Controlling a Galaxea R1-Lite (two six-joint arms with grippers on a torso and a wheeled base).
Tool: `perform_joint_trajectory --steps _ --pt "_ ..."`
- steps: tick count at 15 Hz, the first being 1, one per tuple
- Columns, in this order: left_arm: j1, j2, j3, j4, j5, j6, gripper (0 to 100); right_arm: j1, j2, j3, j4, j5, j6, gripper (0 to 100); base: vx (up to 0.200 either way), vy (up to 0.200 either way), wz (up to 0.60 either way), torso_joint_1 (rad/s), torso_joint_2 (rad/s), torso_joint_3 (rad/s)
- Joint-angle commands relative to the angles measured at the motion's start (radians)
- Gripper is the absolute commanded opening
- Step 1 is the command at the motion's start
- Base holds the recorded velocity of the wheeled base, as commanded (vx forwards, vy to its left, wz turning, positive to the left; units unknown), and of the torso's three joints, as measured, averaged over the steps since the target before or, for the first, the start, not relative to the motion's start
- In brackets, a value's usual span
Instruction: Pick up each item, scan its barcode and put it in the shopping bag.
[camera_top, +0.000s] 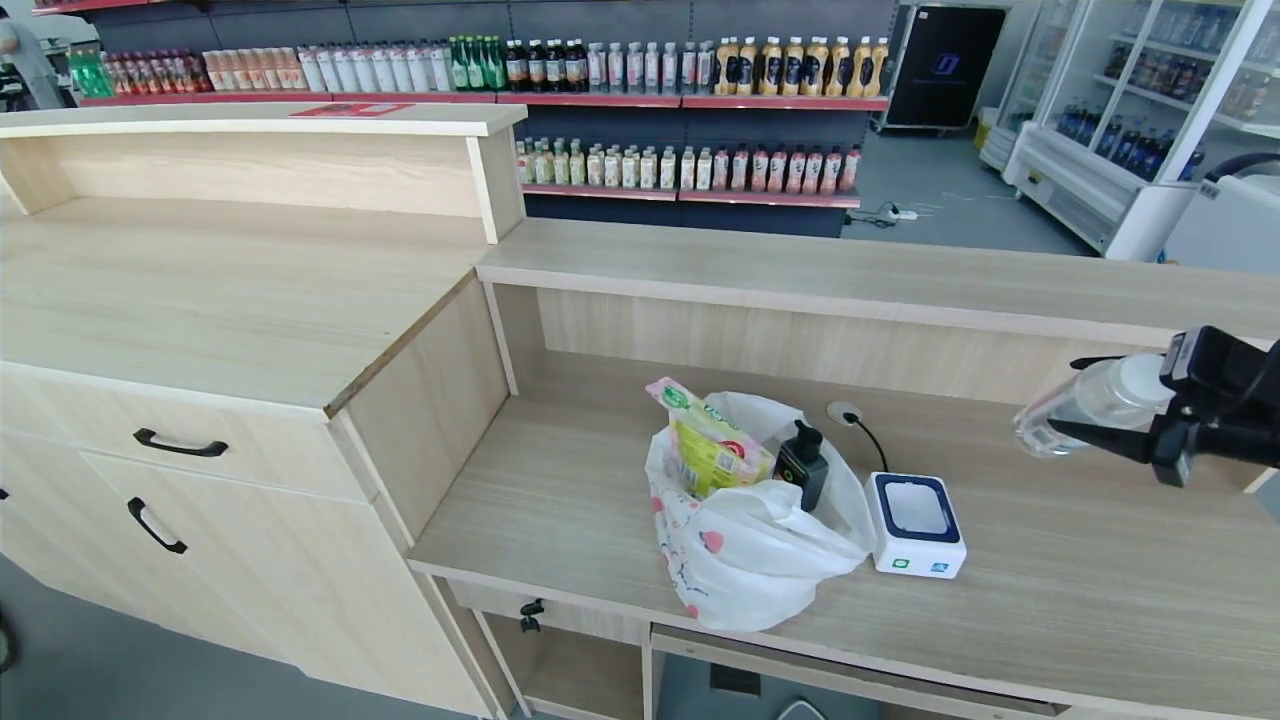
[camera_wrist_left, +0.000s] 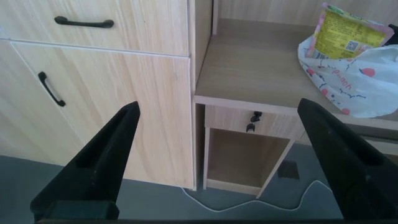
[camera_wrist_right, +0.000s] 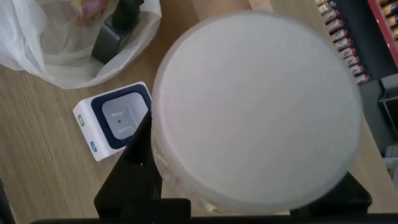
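The right gripper (camera_top: 1072, 396) is closed around a clear plastic bottle with a white cap (camera_top: 1095, 402), holding it on its side in the air above the right end of the light wooden table (camera_top: 1050, 590). A white plastic shopping bag with pink prints (camera_top: 750, 555) stands on the table. It holds a yellow-green snack pouch (camera_top: 705, 447) and a black pump bottle (camera_top: 803, 466). Just beside the bag sits a white scanner box with a dark-blue framed window (camera_top: 915, 522). The left gripper (camera_wrist_left: 214, 118) hangs wide apart and empty before the cabinet front.

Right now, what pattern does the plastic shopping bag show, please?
White plastic bag, small pink prints; head view.
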Motion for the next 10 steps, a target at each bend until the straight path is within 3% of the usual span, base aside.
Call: perform_joint_trajectory --steps 1,10 --pt "0.000 0.001 0.000 0.000 0.000 0.001 100 0.025 0.041 0.005 -0.012 0.008 -0.022 0 0.000 0.000 0.00 0.000 0.00 0.000" --pt "0.000 0.001 0.000 0.000 0.000 0.001 100 0.073 0.166 0.007 -0.121 0.072 -0.208 0 0.000 0.000 0.00 0.000 0.00 0.000"
